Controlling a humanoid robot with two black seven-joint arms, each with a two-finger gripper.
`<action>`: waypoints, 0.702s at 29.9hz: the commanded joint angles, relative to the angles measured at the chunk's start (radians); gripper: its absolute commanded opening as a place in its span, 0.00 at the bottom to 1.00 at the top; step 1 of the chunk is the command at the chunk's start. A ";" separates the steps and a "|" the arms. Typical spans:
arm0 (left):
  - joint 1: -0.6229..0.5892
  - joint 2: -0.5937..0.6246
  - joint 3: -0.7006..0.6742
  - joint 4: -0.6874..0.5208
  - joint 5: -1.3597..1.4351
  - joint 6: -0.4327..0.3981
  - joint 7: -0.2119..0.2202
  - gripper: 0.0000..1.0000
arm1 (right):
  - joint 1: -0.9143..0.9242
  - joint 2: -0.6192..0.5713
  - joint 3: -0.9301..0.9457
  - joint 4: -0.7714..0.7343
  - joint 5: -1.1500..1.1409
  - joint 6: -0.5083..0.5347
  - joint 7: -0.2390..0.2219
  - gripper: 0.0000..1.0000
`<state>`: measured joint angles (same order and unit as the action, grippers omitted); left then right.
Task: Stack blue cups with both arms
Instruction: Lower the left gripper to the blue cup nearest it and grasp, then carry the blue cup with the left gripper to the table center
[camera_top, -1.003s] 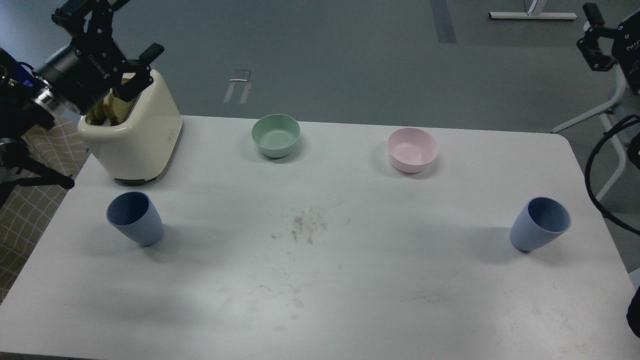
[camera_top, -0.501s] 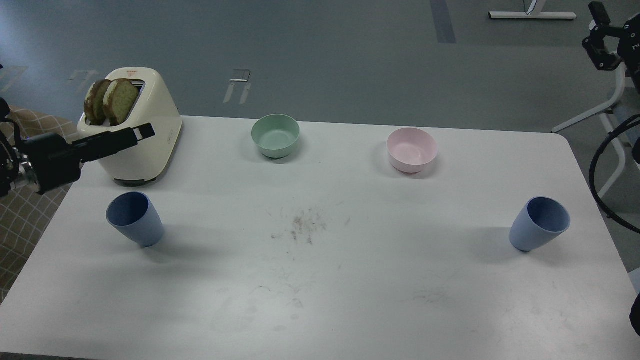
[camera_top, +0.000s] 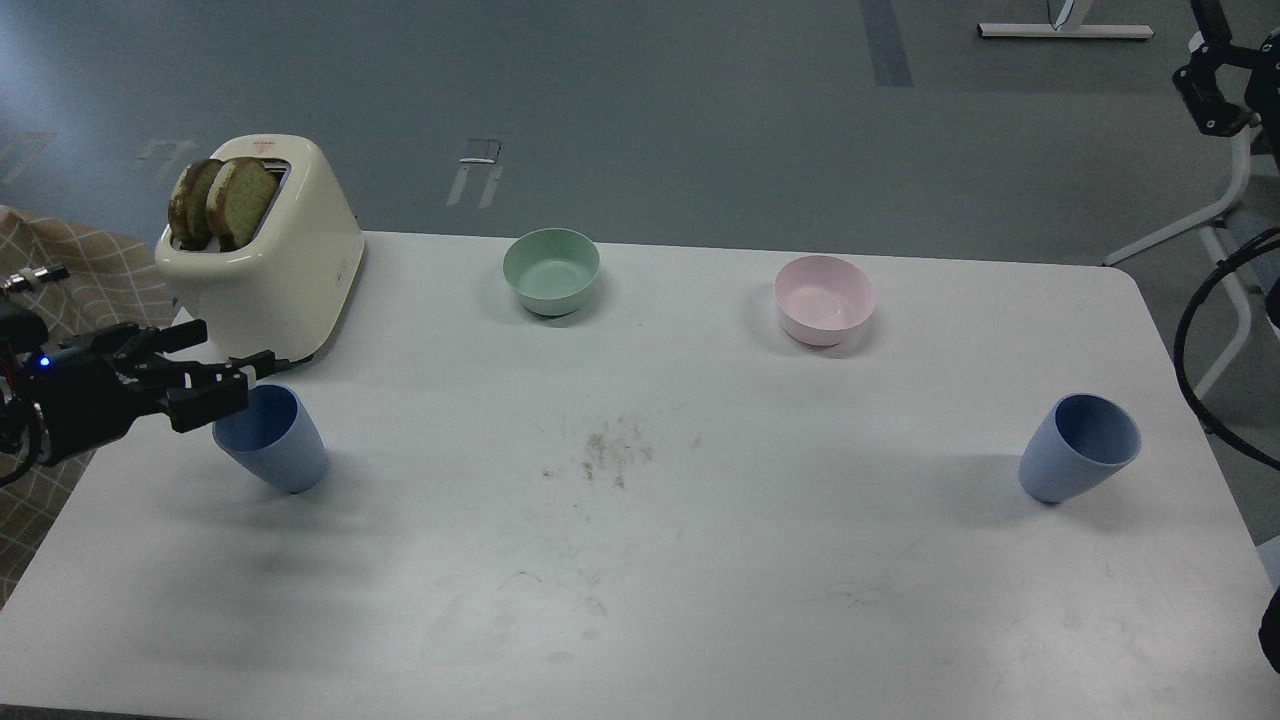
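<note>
Two blue cups stand upright on the white table (camera_top: 700, 580): the left cup (camera_top: 285, 455) near the front left and the right cup (camera_top: 1078, 450) near the right edge. My left gripper (camera_top: 222, 368) comes in low from the left, with its fingers spread open. Its tips are at the left cup's rim on the left side, covering part of the rim, and it holds nothing. My right gripper (camera_top: 1212, 88) is high at the top right, far above and behind the right cup. It is partly cut off and its fingers cannot be told apart.
A cream toaster (camera_top: 270, 270) with two bread slices stands just behind the left cup. A mint-green bowl (camera_top: 551, 270) and a pale pink bowl (camera_top: 824, 298) sit along the back. Grey scuff marks lie mid-table. Black cables (camera_top: 1195, 330) hang at the right edge.
My left arm has swung down from above the toaster toward the table, and its gripper now sits at the left cup's rim. The right gripper drifted slightly up and right. The cups have not moved.
</note>
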<state>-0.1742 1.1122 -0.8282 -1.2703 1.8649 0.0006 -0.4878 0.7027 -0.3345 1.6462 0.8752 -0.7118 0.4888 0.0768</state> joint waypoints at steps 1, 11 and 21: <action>0.001 -0.020 0.026 0.055 -0.001 0.024 -0.001 0.88 | 0.000 0.002 -0.002 0.002 0.000 0.000 0.000 1.00; -0.001 -0.072 0.044 0.155 -0.001 0.052 -0.001 0.68 | -0.009 -0.008 0.000 0.002 0.000 0.000 0.000 1.00; -0.001 -0.072 0.067 0.155 -0.001 0.064 -0.001 0.08 | -0.012 -0.005 -0.002 0.004 0.000 0.000 0.000 1.00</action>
<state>-0.1761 1.0402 -0.7623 -1.1152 1.8623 0.0639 -0.4887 0.6912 -0.3392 1.6451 0.8790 -0.7117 0.4887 0.0768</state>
